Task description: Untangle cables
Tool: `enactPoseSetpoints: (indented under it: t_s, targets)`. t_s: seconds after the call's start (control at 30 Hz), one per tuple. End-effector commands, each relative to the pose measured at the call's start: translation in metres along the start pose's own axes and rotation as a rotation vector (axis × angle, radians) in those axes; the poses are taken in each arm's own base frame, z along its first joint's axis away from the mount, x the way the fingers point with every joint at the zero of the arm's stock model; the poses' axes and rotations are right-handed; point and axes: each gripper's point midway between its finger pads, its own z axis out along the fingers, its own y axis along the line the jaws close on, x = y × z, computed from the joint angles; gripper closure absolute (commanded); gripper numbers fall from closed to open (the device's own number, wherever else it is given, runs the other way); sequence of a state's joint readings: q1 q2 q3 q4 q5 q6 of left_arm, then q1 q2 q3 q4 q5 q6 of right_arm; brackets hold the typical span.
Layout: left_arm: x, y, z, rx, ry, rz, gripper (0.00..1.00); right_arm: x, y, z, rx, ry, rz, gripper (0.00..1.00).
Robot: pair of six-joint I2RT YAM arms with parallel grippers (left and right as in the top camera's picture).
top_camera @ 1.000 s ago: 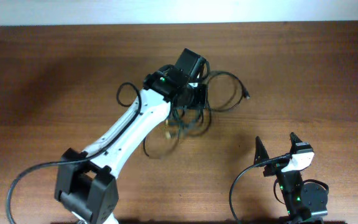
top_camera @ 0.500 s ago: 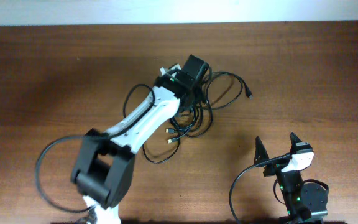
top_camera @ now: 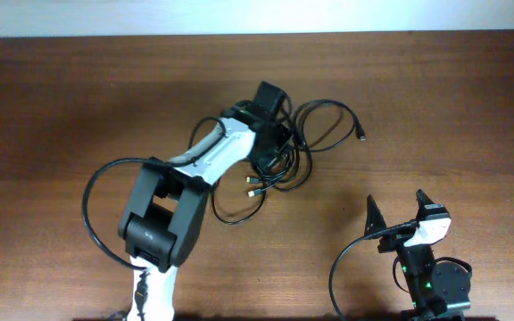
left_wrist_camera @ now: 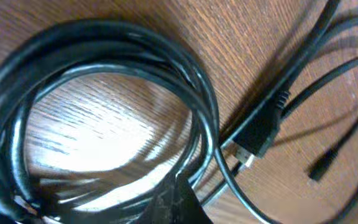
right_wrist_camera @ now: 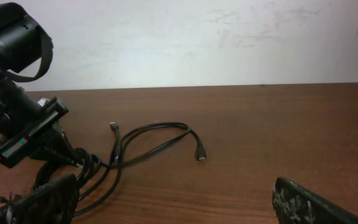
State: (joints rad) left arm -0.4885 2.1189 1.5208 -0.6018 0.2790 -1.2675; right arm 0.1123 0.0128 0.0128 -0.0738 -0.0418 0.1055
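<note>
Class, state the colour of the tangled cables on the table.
The cables are black; the left wrist view shows them best.

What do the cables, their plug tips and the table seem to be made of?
The cables: probably a rubber or plastic sheath, black and smooth, with soft glare. One plug tip: likely metal, silvery and bright. The table: wood or wood-look laminate, brown with grain lines.

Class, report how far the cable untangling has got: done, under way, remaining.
Done: nothing; the cables lie as one overlapping bundle, one plug end trailing free. Under way: the left gripper is down at the bundle, grip unclear. Remaining: separating every cord; the right gripper sits open, apart from them.
</note>
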Motion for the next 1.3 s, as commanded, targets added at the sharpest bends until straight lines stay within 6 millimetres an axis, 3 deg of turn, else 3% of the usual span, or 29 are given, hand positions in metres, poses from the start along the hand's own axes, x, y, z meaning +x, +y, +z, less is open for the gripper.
enactPoseSetpoints:
  t_s: [0.0,0.07,0.13,0.2,0.27,0.33,0.37,0.57,0.63,0.77,0.87,0.97,1.03,1.13,1.17,1.23,1.27]
  targets:
    - [-0.017,-0.006,-0.013,0.024,-0.038,0.035,0.74,0.003,0.0,0.0,0.001,0.005,0.003,0.01]
    - [-0.021,-0.008,-0.013,0.033,-0.05,0.033,0.61,0.003,0.0,0.0,0.001,0.005,0.003,0.02]
    - [-0.018,-0.009,-0.014,0.039,-0.034,0.034,0.61,0.003,0.0,0.0,0.001,0.005,0.003,0.01]
    - [-0.029,-0.022,-0.016,0.095,-0.071,0.043,0.57,0.003,0.0,0.0,0.001,0.005,0.004,0.02]
    - [-0.051,-0.019,-0.018,0.069,-0.194,0.039,0.69,0.003,0.0,0.0,0.001,0.005,0.003,0.02]
    - [-0.052,-0.017,-0.015,0.061,-0.197,0.038,0.71,0.003,0.0,0.0,0.001,0.005,0.003,0.02]
    - [-0.055,-0.014,-0.013,0.05,-0.21,0.034,0.77,0.003,0.0,0.0,0.001,0.005,0.004,0.01]
    - [-0.048,-0.013,-0.005,0.046,-0.197,-0.03,0.68,0.003,0.0,0.0,0.001,0.005,0.003,0.02]
    - [-0.047,-0.014,-0.005,0.048,-0.195,-0.046,0.78,0.003,0.0,0.0,0.001,0.005,0.003,0.02]
    - [-0.043,-0.015,-0.002,0.065,-0.176,-0.195,0.74,0.003,0.0,0.0,0.001,0.005,0.003,0.02]
    - [-0.04,-0.005,0.015,0.034,-0.147,-0.244,0.78,0.003,0.0,0.0,0.001,0.005,0.003,0.02]
    - [-0.047,-0.015,0.028,0.087,-0.151,-0.231,1.0,0.003,0.0,0.0,0.001,0.005,0.003,0.01]
    - [-0.048,-0.023,0.027,0.121,-0.152,-0.22,1.0,0.003,0.0,0.0,0.001,0.005,0.003,0.02]
    - [-0.025,-0.046,0.016,0.201,-0.037,0.032,1.0,0.003,0.0,0.0,0.001,0.005,0.003,0.01]
    - [-0.016,-0.056,0.004,0.241,-0.017,0.228,1.0,0.003,0.0,0.0,0.001,0.005,0.003,0.02]
    - [0.026,-0.075,-0.035,0.382,0.115,0.601,1.0,0.003,0.0,0.0,0.001,0.005,0.003,0.02]
    - [0.038,-0.072,-0.051,0.399,0.141,0.721,1.0,0.003,0.0,0.0,0.001,0.005,0.004,0.02]
